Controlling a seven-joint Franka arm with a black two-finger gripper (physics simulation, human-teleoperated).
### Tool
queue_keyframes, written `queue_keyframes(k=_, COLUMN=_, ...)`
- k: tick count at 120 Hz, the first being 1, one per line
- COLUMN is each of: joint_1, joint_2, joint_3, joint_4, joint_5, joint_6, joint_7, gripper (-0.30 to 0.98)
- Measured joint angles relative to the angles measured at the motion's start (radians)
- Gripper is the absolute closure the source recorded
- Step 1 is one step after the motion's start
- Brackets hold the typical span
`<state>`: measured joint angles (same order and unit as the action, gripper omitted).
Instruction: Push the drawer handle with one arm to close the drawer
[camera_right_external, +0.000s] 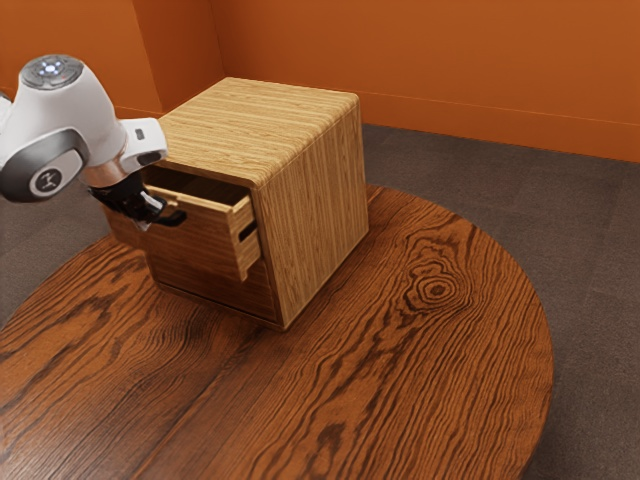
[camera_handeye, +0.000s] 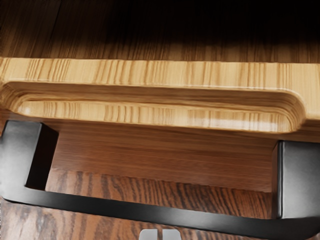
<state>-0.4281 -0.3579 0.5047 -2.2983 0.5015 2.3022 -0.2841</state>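
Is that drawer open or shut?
Open: the drawer juts out of the cabinet, and you can see down inside it.

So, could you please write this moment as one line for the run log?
drawer: partly open | gripper: at handle | cabinet: on table | closing: unfinished

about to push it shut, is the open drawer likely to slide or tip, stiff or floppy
The drawer will probably slide rather than tip, as the cabinet encloses its back. Its thick wooden front looks stiff, so it should barely flex. The smooth, shiny handle could be somewhat slippery.
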Motion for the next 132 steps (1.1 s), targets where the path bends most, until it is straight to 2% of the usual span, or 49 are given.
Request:
queue_keyframes(k=54, joint_1=-0.073, joint_2=0.038, joint_3=0.081, joint_4=0.001, joint_5=0.073, joint_6=0.139, joint_7=-0.001, gripper=0.79)
queue_keyframes(k=78, joint_1=-0.079, joint_2=0.047, joint_3=0.090, joint_4=0.001, joint_5=0.121, joint_6=0.199, joint_7=-0.002, gripper=0.79)
queue_keyframes(k=96, joint_1=-0.150, joint_2=0.057, joint_3=0.162, joint_4=0.003, joint_5=0.177, joint_6=0.237, joint_7=-0.008, gripper=0.79)
queue_keyframes(k=132, joint_1=-0.168, joint_2=0.058, joint_3=0.181, joint_4=0.003, joint_5=0.251, joint_6=0.272, joint_7=-0.028, gripper=0.78)
